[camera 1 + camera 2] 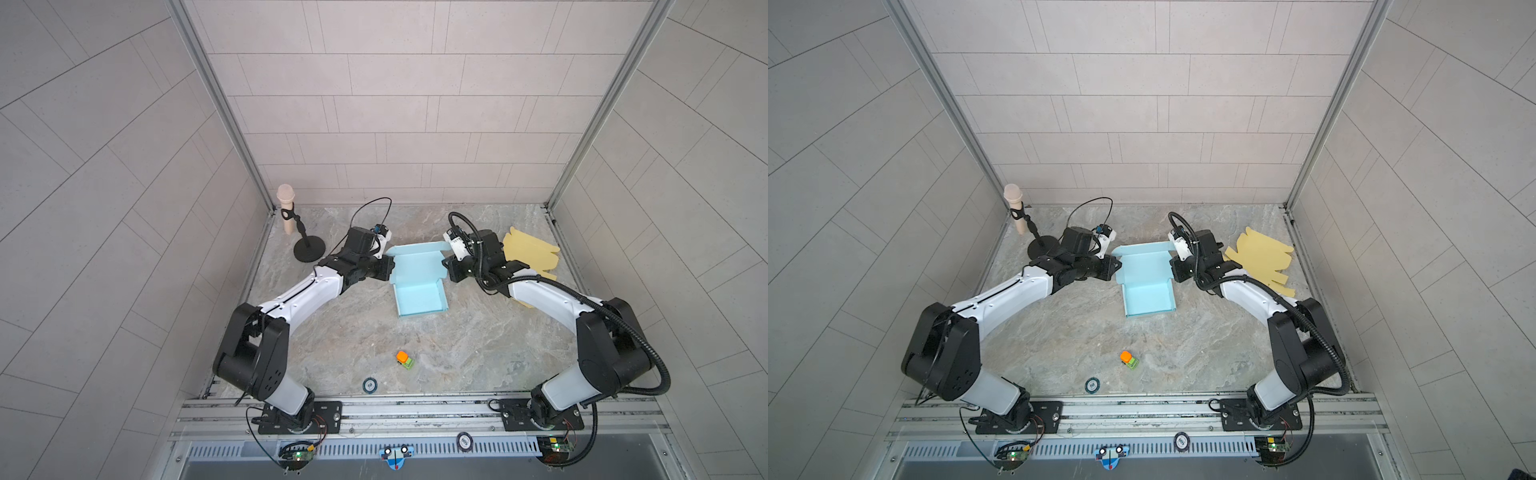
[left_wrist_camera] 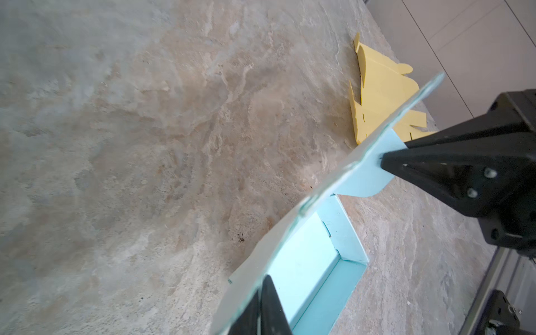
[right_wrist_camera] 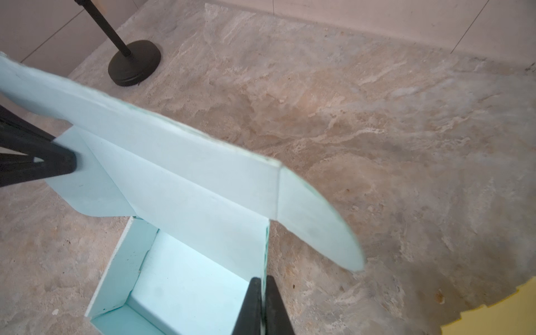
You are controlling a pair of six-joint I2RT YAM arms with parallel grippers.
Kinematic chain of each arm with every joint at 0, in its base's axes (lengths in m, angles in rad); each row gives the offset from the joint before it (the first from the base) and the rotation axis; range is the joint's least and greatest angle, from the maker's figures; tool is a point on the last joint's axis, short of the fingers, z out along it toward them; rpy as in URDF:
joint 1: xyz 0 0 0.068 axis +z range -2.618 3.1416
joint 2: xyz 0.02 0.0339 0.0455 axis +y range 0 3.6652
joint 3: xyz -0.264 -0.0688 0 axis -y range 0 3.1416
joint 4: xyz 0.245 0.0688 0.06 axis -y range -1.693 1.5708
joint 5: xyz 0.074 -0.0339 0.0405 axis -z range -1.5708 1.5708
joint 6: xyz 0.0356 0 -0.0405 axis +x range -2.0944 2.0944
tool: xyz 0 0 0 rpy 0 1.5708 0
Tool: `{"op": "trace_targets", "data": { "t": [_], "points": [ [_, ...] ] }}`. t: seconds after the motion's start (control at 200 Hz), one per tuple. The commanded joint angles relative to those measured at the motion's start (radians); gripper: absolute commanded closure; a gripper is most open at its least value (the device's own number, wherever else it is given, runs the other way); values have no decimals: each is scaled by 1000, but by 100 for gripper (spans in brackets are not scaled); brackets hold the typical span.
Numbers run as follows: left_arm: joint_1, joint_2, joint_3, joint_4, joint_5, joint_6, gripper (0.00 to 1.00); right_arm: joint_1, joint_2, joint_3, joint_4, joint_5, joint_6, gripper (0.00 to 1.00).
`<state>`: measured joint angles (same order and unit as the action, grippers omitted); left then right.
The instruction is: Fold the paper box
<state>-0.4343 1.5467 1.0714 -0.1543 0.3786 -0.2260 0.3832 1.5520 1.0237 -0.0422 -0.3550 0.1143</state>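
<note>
A light blue paper box lies mid-table in both top views, its tray walls standing and its lid panel raised at the far end. On the lid's left flap my left gripper is shut, and in the right wrist view its tip presses that flap. My right gripper is shut on the thin edge of the lid's right flap; the left wrist view shows its tip there. The tray's inside holds nothing.
A flat yellow cardboard cutout lies right of the box, partly under my right arm. A microphone on a black stand is at the back left. A small orange-green toy and a round disc lie nearer the front.
</note>
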Motion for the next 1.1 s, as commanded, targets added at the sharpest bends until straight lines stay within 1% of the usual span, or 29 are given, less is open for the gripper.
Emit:
{"op": "trace_targets", "data": {
  "t": [0.0,0.14,0.27,0.37,0.39,0.466,0.621,0.711,0.936,1.091],
  "points": [
    [-7,16,49,98,-36,-44,93,27,30,55,-2,16,48,90],
    [-10,39,41,164,-99,-73,93,48,74,91,0,43,88,90],
    [-49,51,27,233,-205,-56,93,76,110,113,13,81,108,87],
    [-60,65,-2,332,-273,-62,93,97,142,139,7,112,114,86],
    [-92,69,-8,352,-284,-62,94,101,147,145,2,120,115,85],
    [-112,81,-34,416,-326,-54,94,109,165,157,-9,162,119,84],
    [-129,102,-108,541,-359,-80,94,115,180,156,-12,218,142,83],
    [-138,105,-155,604,-373,-90,93,131,178,151,-16,255,134,83],
    [-153,130,-232,702,-406,-121,92,169,150,98,14,273,120,82],
    [-179,144,-266,725,-477,-141,93,191,136,58,28,307,129,83]
  ]
}}
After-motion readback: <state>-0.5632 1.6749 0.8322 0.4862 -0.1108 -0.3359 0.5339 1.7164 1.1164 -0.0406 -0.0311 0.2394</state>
